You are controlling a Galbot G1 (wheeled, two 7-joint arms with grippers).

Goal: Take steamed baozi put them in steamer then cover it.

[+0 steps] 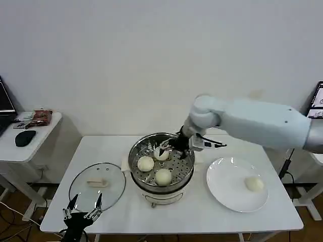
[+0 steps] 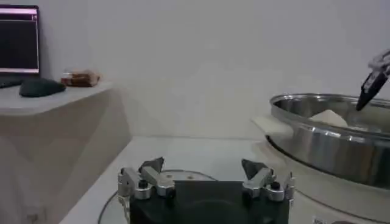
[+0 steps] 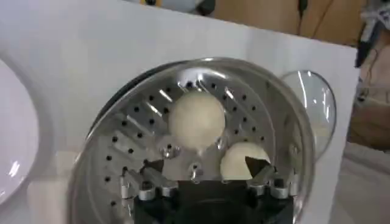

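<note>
Releasing: right gripper [image 1: 166, 147] open, empty, over steamer [image 1: 187, 170].
Next bun [image 1: 254, 183]: on plate [image 1: 222, 191], 4 o'clock from steamer; right arm nearer.

Head view: the right gripper [image 1: 162, 147] partly hid the rear baozi [image 1: 162, 155] in the steamer [image 1: 151, 185]. The left gripper [image 1: 83, 205] was cut off at the lower edge. Left wrist view: the steamer [image 2: 329, 143] ran past the right edge, and its wall hid most of one baozi [image 2: 329, 117]. Right wrist view: the cover [image 3: 312, 100] lay mostly behind the steamer rim, and the plate [image 3: 15, 152] was cropped.
</note>
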